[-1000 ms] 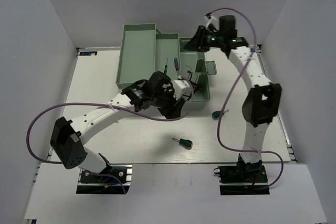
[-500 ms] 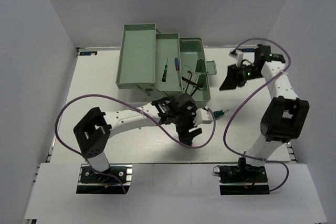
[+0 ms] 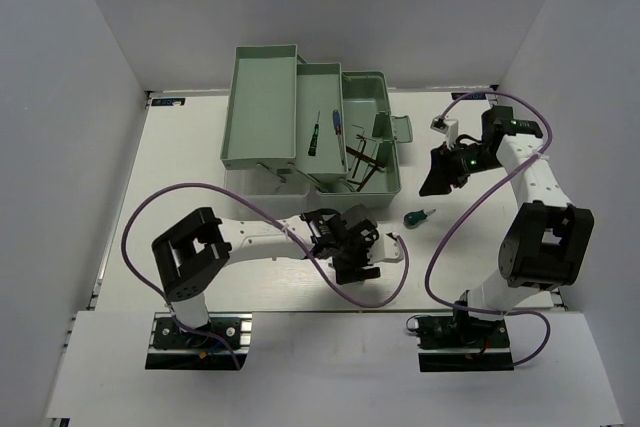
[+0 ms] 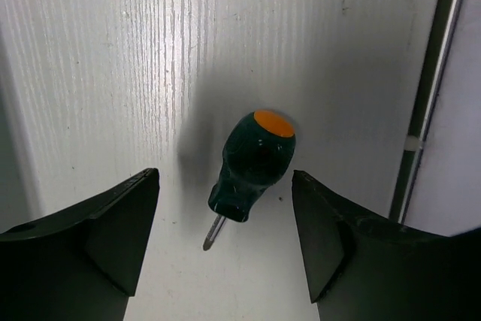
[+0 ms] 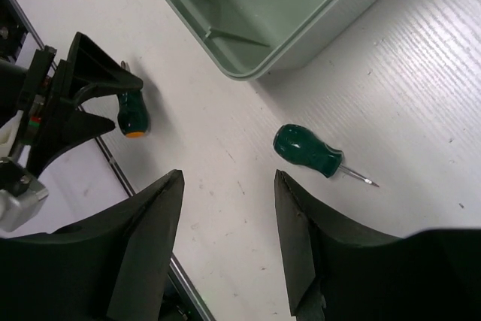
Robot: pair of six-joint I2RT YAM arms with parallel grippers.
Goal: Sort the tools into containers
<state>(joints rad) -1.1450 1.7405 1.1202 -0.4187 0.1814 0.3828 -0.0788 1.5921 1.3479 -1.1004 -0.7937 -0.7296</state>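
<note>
A stubby green screwdriver with an orange end cap lies on the white table, between and just beyond the open fingers of my left gripper. In the top view the left gripper hides it. A second stubby green screwdriver lies right of the pale green toolbox; it also shows in the right wrist view. My right gripper hovers open and empty above and behind it. Two thin screwdrivers and dark hex keys lie in the toolbox trays.
The toolbox corner sits at the top of the right wrist view. That view also shows the left gripper at the orange-capped screwdriver. The table's near edge rail runs close beside the left gripper. Purple cables loop by both arms.
My left gripper moved from the toolbox's front toward the near edge, down over the orange-capped screwdriver. My right gripper swung from over the back of the toolbox to the right side, over the second screwdriver.
</note>
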